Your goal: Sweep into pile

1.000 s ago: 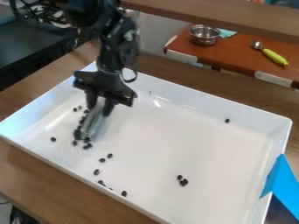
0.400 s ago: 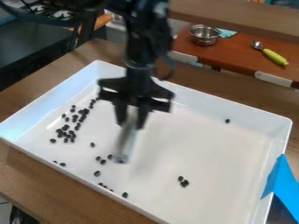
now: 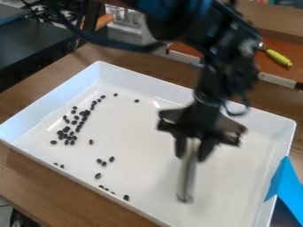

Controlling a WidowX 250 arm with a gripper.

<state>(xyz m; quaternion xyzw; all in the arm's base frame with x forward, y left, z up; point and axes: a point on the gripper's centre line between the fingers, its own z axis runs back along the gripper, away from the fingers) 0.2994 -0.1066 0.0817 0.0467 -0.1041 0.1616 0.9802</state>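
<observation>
Your fingers (image 3: 206, 150) pinch the sweeper (image 3: 188, 175), tray (image 3: 151, 142) right-of-ctr in view; main bean cluster (image 3: 66, 129) lies left. Set edge low & square behind strays (image 3: 103, 163), then push L slowly w/ light pressure.

a dark surface (image 3: 35, 55) and a reddish counter (image 3: 267, 67) lie beyond the wooden table (image 3: 35, 177).

Bright, even light fills the white tray (image 3: 148, 142), with small glints on its far and left inner walls and a faint, soft shadow near the gripper (image 3: 192, 156). The arm (image 3: 225, 71) and gripper are blurred; the upper left of the frame is dim.
</observation>
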